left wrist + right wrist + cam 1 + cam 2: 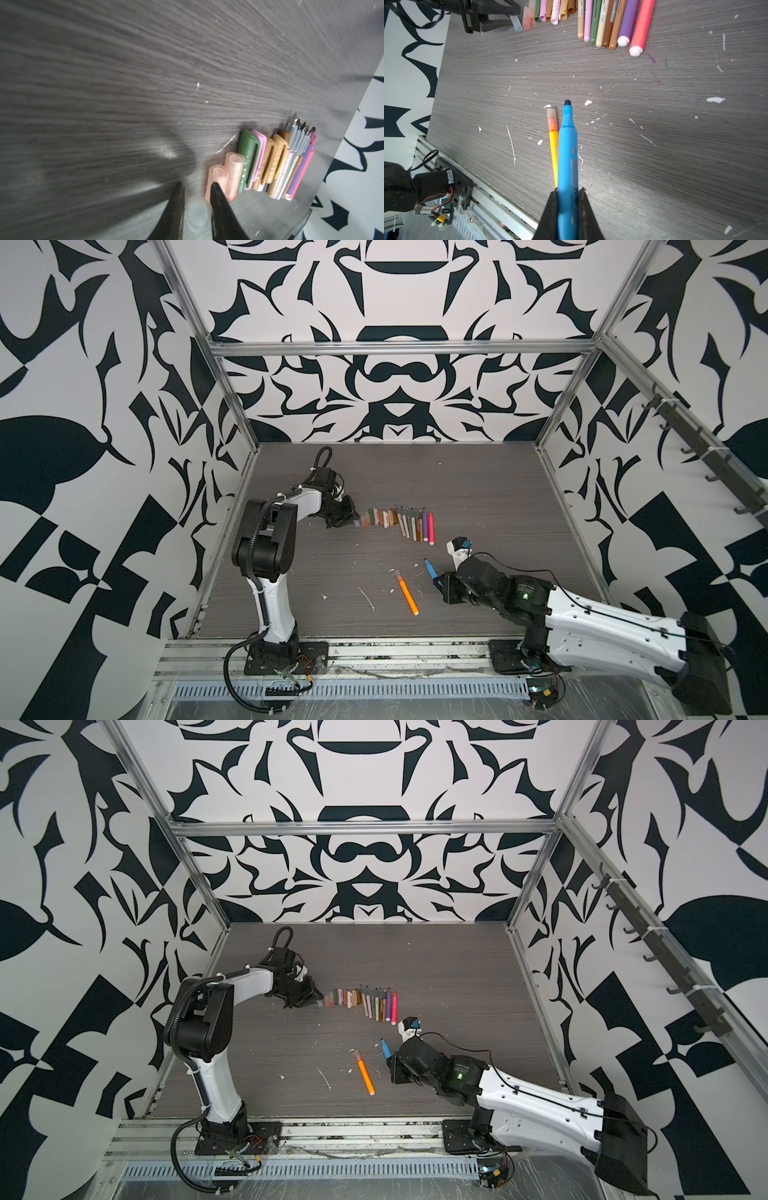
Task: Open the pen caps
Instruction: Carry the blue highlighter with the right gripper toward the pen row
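My right gripper (568, 191) is shut on the barrel of a blue pen (568, 149) whose dark tip is bare; in both top views the pen (430, 568) juts from the gripper (437, 583) over the table. An orange pen (407, 595) lies beside it, a clear cap (551, 116) on its tip. My left gripper (197, 186) hovers at the left end of a row of pen caps (380, 518). A pale clear cap (197, 214) sits blurred between its fingers (216, 195). Whether they press it does not show. Uncapped pens (415, 524) lie in a row to the right.
The dark wood-grain table (478, 497) carries white flecks (715, 99) and a long white scrap (368, 599). An aluminium rail (395, 649) runs along its front edge, with both arm bases bolted on it. Patterned walls close in the other three sides.
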Controlling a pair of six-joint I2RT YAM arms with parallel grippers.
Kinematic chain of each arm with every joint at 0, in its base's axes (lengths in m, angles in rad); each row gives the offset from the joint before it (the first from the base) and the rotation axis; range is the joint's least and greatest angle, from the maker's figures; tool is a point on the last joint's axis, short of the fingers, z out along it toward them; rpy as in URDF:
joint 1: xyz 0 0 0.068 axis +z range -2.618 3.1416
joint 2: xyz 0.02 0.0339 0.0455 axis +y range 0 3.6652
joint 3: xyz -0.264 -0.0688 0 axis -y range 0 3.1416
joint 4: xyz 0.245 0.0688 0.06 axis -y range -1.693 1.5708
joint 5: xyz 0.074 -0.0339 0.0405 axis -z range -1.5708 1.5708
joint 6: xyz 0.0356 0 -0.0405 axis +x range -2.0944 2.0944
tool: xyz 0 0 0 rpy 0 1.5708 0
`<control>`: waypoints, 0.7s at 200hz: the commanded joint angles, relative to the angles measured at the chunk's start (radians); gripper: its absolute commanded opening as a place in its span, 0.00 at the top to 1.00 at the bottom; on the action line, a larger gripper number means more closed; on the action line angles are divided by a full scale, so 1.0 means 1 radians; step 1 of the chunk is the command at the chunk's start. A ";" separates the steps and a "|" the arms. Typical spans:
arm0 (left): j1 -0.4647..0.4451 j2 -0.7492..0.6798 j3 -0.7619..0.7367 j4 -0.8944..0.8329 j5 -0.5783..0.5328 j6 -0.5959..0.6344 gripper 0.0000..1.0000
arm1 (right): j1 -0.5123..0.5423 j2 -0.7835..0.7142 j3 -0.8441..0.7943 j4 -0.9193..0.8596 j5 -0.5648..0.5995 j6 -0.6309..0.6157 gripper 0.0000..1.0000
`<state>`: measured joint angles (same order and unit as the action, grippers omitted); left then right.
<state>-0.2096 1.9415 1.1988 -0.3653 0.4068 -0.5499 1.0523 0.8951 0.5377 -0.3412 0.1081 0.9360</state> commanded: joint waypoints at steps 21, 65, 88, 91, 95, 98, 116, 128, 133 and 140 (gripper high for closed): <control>-0.002 0.009 0.019 -0.035 0.002 0.005 0.70 | -0.018 -0.018 0.001 -0.004 -0.009 -0.014 1.00; -0.001 -0.010 0.014 -0.034 0.011 -0.002 0.70 | -0.107 0.005 0.013 -0.009 -0.066 -0.074 1.00; -0.002 -0.005 0.011 -0.016 0.037 -0.012 0.70 | -0.238 0.021 0.026 -0.007 -0.137 -0.145 1.00; -0.002 -0.003 0.011 -0.013 0.041 -0.014 0.70 | -0.258 0.023 0.029 -0.007 -0.145 -0.156 1.00; -0.002 0.000 0.011 -0.009 0.047 -0.016 0.70 | -0.282 0.028 0.033 -0.006 -0.155 -0.171 1.00; -0.001 0.002 0.009 -0.006 0.051 -0.018 0.70 | -0.300 0.031 0.038 -0.005 -0.160 -0.180 1.00; -0.002 0.013 0.008 0.011 0.072 -0.028 0.70 | -0.393 0.058 0.057 0.009 -0.180 -0.244 1.00; -0.002 0.016 0.005 0.016 0.073 -0.030 0.70 | -0.441 0.081 0.063 0.032 -0.180 -0.277 1.00; -0.002 0.016 0.004 0.017 0.073 -0.030 0.70 | -0.459 0.090 0.064 0.044 -0.181 -0.287 1.00; -0.002 0.016 0.002 0.019 0.073 -0.030 0.70 | -0.481 0.105 0.064 0.066 -0.184 -0.300 1.00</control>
<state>-0.2096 1.9411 1.2003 -0.3557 0.4534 -0.5709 0.6334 0.9699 0.5549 -0.3393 -0.0429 0.7399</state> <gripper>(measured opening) 0.304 0.155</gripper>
